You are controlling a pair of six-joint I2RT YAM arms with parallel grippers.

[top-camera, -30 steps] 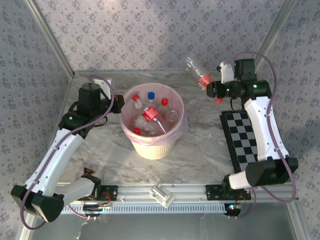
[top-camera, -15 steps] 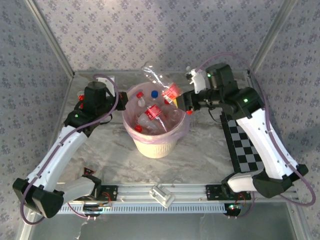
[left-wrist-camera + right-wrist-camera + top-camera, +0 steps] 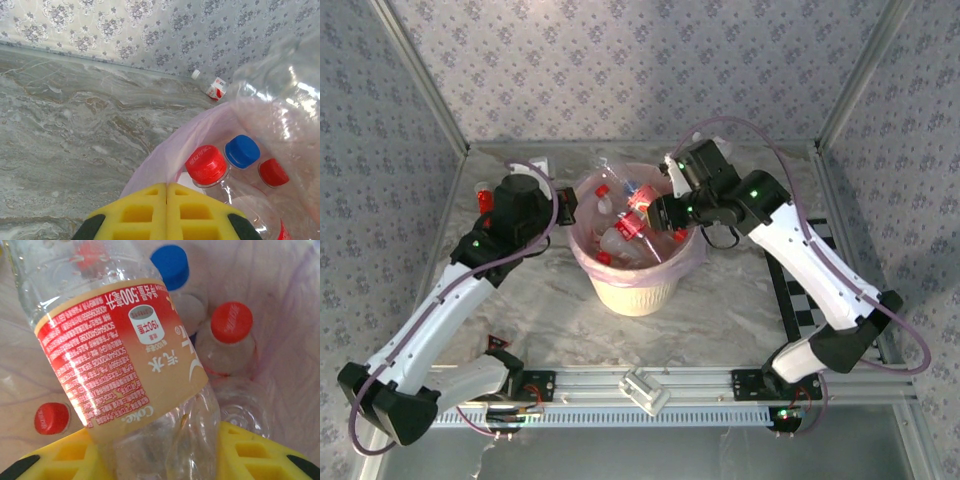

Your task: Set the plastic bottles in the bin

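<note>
The left gripper point(image 3: 166, 212) was fully closed, its yellow pads point(image 3: 135, 215) pressed together with nothing between them, just beside the left rim of the round cream-white waste bin point(image 3: 632, 292) lined with a translucent pink plastic bag point(image 3: 165, 150). A small clear white-capped bottle point(image 3: 214, 88) was lying on the grey marbled table point(image 3: 65, 125) against the far wall. Clear plastic bottles with red and blue caps point(image 3: 207, 165) were contained in the bin. The right gripper point(image 3: 162, 457) was clamped on a clear plastic bottle with a red-and-tan label point(image 3: 120, 355), held over the bin's opening.
</note>
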